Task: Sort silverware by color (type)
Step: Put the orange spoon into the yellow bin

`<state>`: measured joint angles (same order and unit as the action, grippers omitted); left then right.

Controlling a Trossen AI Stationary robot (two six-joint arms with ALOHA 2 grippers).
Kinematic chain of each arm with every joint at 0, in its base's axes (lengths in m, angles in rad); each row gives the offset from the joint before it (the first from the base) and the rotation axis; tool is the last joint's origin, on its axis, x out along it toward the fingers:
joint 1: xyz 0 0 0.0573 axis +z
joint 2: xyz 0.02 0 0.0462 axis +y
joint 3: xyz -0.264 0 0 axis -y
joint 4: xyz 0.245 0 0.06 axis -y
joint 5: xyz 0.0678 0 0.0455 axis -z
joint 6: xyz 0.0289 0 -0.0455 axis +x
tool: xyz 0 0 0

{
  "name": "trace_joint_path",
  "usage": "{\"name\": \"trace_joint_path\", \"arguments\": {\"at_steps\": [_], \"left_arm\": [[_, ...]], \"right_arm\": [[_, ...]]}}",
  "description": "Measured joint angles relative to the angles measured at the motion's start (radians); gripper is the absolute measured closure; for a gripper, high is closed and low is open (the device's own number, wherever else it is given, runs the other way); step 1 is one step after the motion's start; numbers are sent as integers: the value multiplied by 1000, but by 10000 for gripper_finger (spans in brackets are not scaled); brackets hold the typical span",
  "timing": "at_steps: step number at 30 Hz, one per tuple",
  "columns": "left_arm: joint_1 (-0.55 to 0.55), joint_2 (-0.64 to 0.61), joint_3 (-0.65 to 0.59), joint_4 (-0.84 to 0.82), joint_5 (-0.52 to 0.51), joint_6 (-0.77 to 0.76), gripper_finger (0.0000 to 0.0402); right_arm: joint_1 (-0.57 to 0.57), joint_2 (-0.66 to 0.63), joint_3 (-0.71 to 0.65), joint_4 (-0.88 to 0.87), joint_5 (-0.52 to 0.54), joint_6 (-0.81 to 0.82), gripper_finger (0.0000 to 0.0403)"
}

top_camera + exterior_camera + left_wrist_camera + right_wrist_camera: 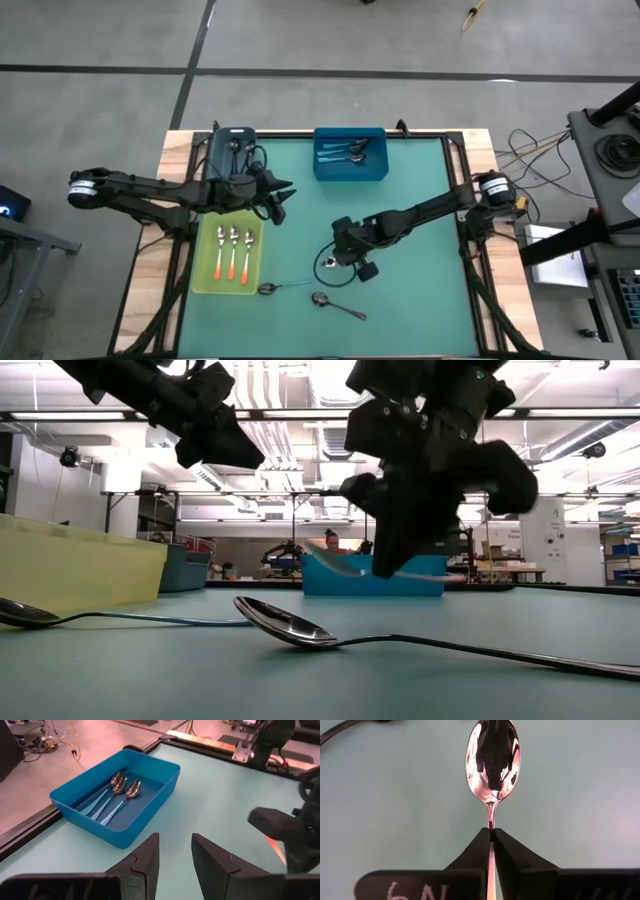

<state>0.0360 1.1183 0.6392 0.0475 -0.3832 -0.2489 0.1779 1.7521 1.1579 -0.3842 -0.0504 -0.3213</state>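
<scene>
My left gripper [283, 197] is hanging above the mat [420, 240], just beside the far right corner of the yellow tray [204, 283]. Its fingers [145, 862] are standing apart with a small gap, and nothing is between them. In the left wrist view they are pointing toward the blue bin [116, 795], which is sitting at the far edge of the mat with three blue-handled spoons [116, 795] inside. A dark bin [231, 145] is standing to the left of the blue bin; I cannot tell what is in it.

The yellow tray is lying at the near left part of the mat, and three orange-handled spoons [233, 255] are lying in it side by side, bowls toward the far side.

Just to the right of the tray, on the mat, a blue-handled spoon [280, 287] is lying. Near it, more to the right, a dark metal spoon [337, 305] is lying at a slant.

My right gripper [350, 262] is hanging near the middle of the mat, just beyond these two loose spoons. Its fingers [507, 852] are pressing together on the thin neck of a spoon [492, 762], and the shiny bowl is sticking out in front of them, above the mat.
</scene>
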Motion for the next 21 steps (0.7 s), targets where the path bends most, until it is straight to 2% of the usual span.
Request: {"name": "trace_joint_path", "arguments": {"at_steps": [4,9,14,18,21], "left_arm": [[-4,0,0,42,-1,2,306],[-16,0,-1,84,-2,30,306],[-23,1,-3,99,-1,69,306],[-23,15,-4,140,4,124,306],[-23,35,-5,205,48,164,306]], "right_arm": [[-9,-53,-28,78,29,25,394],[-8,-152,-141,279,44,26,394],[-9,-256,-287,559,195,20,394],[-9,-303,-387,890,348,-13,394],[-10,-304,-422,1122,422,-35,394]]}}
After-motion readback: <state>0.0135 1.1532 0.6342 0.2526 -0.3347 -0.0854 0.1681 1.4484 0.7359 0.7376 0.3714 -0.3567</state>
